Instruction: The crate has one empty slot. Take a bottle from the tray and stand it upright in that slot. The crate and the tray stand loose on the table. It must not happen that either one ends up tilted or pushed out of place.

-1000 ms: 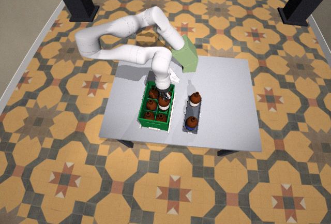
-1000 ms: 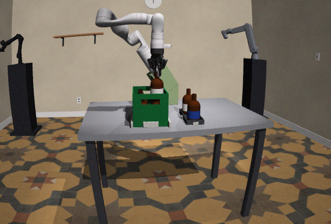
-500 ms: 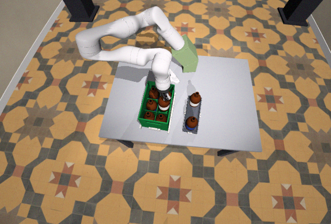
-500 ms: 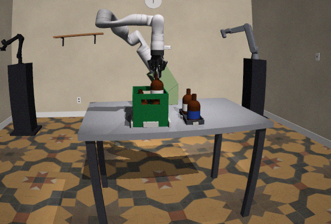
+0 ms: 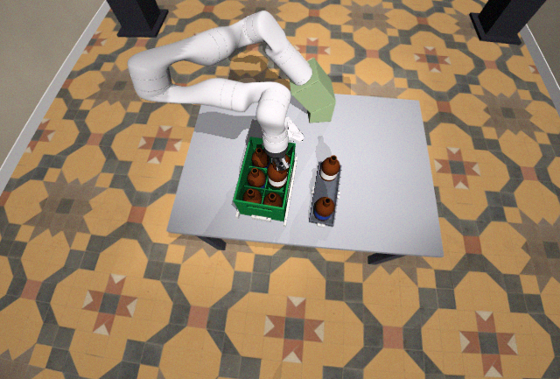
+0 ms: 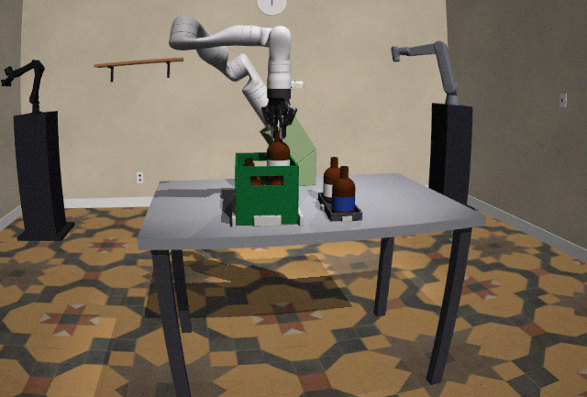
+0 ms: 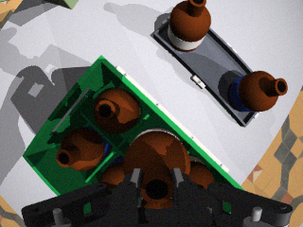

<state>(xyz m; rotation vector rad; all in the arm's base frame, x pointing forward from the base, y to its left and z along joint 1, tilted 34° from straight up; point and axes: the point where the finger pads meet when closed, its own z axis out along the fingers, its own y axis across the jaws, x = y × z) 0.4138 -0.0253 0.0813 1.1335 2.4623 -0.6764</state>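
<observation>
We saw an amber-brown, white-labelled bottle (image 5: pixel 276 176) (image 6: pixel 277 151) (image 7: pixel 153 151) upright, neck pinched in the gripper (image 5: pixel 280 164) (image 6: pixel 280 132) (image 7: pixel 156 179), its lower part inside the right-hand middle slot of the green six-slot crate (image 5: pixel 260 213) (image 6: pixel 268 205) (image 7: pixel 38 153). The crate stood upright at left. To its right we saw the shallow dark-grey tray (image 5: pixel 325 189) (image 6: pixel 337 216) (image 7: pixel 208 61), flat, with a white-labelled brown bottle (image 5: pixel 330 167) (image 6: pixel 331 179) (image 7: pixel 190 24) far and a blue-labelled one (image 5: pixel 324 208) (image 6: pixel 343 192) (image 7: pixel 258 92) near, both upright.

White, rounded arm (thin seam lines); black gripper (image 5: pixel 281 164) (image 6: pixel 280 133) (image 7: pixel 156 179).
</observation>
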